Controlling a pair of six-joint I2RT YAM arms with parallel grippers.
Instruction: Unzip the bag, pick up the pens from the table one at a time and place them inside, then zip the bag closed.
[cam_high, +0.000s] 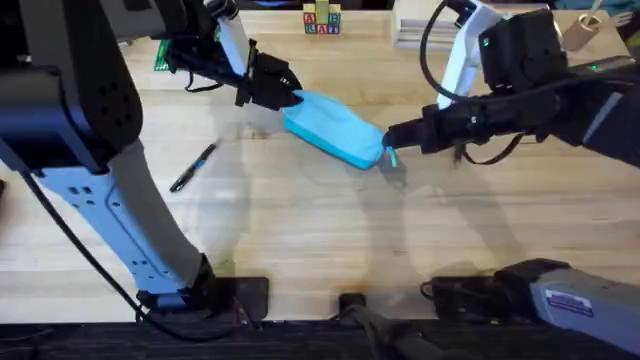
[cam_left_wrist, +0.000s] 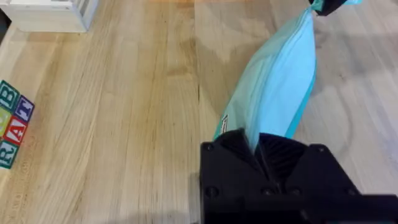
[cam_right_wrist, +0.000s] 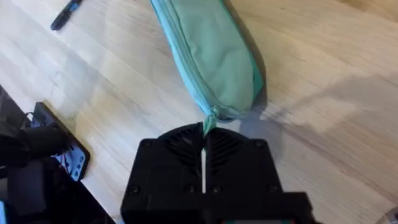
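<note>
both hands (cam_high: 285, 97) (cam_high: 392, 140) pinch bag (cam_high: 333, 130) above plank-grained table (cam_high: 330, 230), pen (cam_high: 194, 166) aside.

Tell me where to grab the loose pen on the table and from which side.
Take the pen at its middle, coming straight down from above. It lies flat on the table, slanted, with bare wood all round, so the fingers should close across its thin shaft. Both claws are now shut on the bag, so one must let go first.
</note>
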